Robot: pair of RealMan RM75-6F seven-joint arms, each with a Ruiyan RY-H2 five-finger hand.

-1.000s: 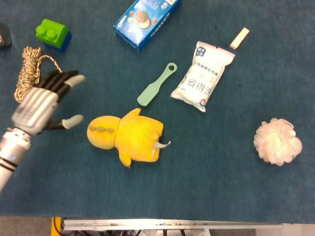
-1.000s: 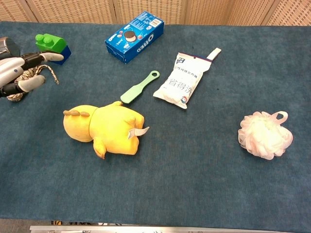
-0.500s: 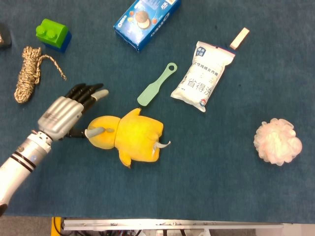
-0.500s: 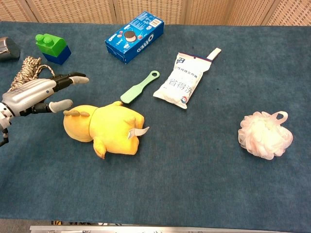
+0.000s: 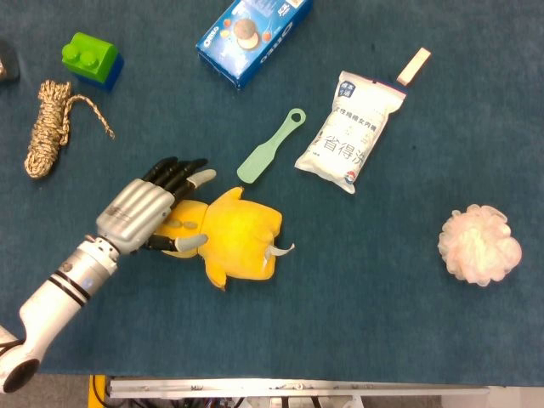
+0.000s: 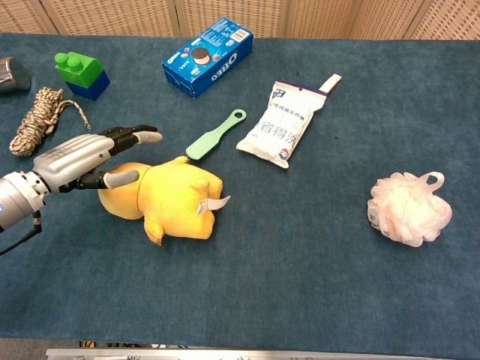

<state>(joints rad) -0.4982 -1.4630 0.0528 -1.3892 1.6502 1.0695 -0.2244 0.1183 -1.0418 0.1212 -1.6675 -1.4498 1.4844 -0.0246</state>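
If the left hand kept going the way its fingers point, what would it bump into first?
Probably the yellow plush toy. The left hand hovers open over the toy's head, fingers aimed up and to the right. If it passes above the plush, the green spatula lies next in line; height is hard to judge.

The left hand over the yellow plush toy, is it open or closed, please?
Open: the left hand hovers over the yellow plush toy, fingers spread, gripping nothing.

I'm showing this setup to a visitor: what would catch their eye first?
The yellow plush toy lying mid-table, with the left hand spread open over its head. Next, the blue Oreo box at the far edge and the pink bath pouf alone on the right.
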